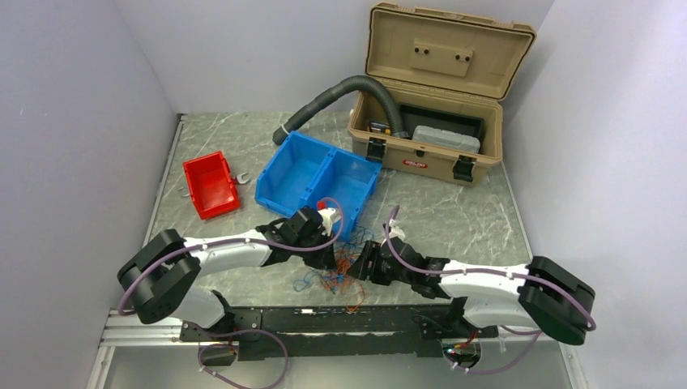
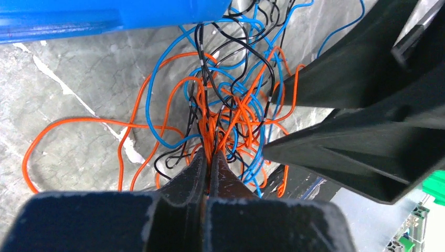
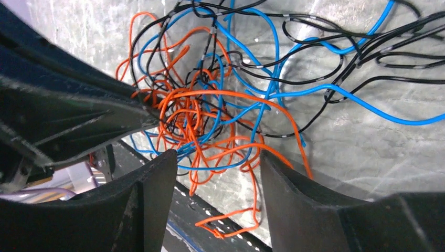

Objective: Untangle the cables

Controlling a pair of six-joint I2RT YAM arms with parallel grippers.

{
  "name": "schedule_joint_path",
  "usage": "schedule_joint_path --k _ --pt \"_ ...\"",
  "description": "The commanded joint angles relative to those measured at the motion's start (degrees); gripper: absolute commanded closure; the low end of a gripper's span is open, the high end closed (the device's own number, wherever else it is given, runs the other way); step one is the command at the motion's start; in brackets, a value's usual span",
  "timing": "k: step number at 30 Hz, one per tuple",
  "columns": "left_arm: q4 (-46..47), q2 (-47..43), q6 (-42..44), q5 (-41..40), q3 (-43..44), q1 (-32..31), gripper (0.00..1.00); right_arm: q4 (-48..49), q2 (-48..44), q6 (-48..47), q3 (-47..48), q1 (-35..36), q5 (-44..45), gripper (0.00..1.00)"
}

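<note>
Marble table (image 1: 454, 219), left pincer (image 2: 211, 157) clamping cables (image 2: 239, 113)

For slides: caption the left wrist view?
Left gripper pinches orange wires from the tangle, blue bin behind.

Open tan toolbox (image 1: 429, 156) sits at the back of the marble table (image 1: 458, 220), grey hose (image 1: 340, 92) curling out toward the blue bin (image 1: 301, 168). Small red bin (image 1: 211, 185) off left, wrench (image 1: 241, 176) just beside it.
</note>
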Motion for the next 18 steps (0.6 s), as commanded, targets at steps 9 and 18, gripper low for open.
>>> schedule_joint_path --k 9,18 --pt "4.95 -6.73 -3.92 -2.26 -3.59 0.06 1.00 3.28 6.00 2.10 4.08 0.14 1.24 0.90" --pt "-13.05 -22.50 -4.84 -19.86 -4.67 4.40 1.00 -31.92 -18.35 -5.24 6.56 -11.38 16.48 1.00"
